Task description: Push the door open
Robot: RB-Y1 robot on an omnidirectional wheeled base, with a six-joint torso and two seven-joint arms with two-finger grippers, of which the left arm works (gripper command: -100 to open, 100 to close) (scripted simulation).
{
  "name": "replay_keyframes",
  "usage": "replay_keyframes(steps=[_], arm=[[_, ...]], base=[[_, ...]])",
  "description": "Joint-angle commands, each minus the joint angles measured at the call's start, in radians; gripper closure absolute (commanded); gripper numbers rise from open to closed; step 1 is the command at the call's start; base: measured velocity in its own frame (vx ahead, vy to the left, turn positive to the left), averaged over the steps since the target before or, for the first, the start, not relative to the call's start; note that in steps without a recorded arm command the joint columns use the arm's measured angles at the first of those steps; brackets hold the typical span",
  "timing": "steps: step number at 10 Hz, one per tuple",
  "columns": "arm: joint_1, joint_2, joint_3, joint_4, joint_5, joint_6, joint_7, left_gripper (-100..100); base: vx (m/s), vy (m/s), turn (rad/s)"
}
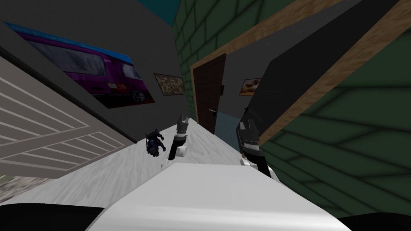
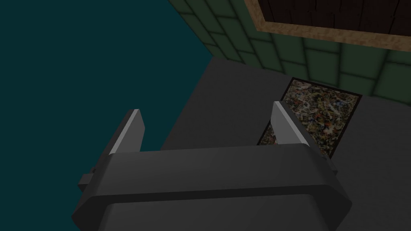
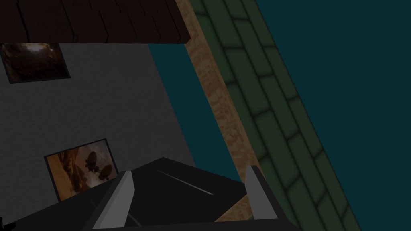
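Note:
A black door panel [image 1: 289, 80] stands swung inward in a wood-framed opening [image 1: 345, 60] of the green brick wall [image 1: 353, 140]. My right gripper [image 1: 248, 123] is open, close against the panel's near lower edge. In the right wrist view the black panel [image 3: 176, 184] lies between that open right gripper [image 3: 188, 180], with the wooden jamb [image 3: 216, 104] beside it. A dark brown door [image 1: 208, 92] with a handle stands further along. My left gripper [image 1: 183, 118] is held out over the floor, and in the left wrist view the left gripper [image 2: 206, 120] is open and empty.
A small dark figurine [image 1: 155, 142] stands on the pale floor [image 1: 120, 168] left of my left arm. A purple van picture [image 1: 92, 72] and a speckled picture [image 1: 169, 84] hang on the grey wall. A white louvred panel [image 1: 48, 132] is at the left.

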Motion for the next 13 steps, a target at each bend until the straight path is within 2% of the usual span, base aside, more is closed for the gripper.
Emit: replay_keyframes(steps=[1,13], arm=[[-0.020,0.001,-0.007,0.037,0.002,0.002,0.000,-100],[-0.207,0.009,-0.045,0.368,0.025,0.020,0.014,-100]], base=[[0.084,0.017,-0.065],[0.096,0.029,-0.068]])
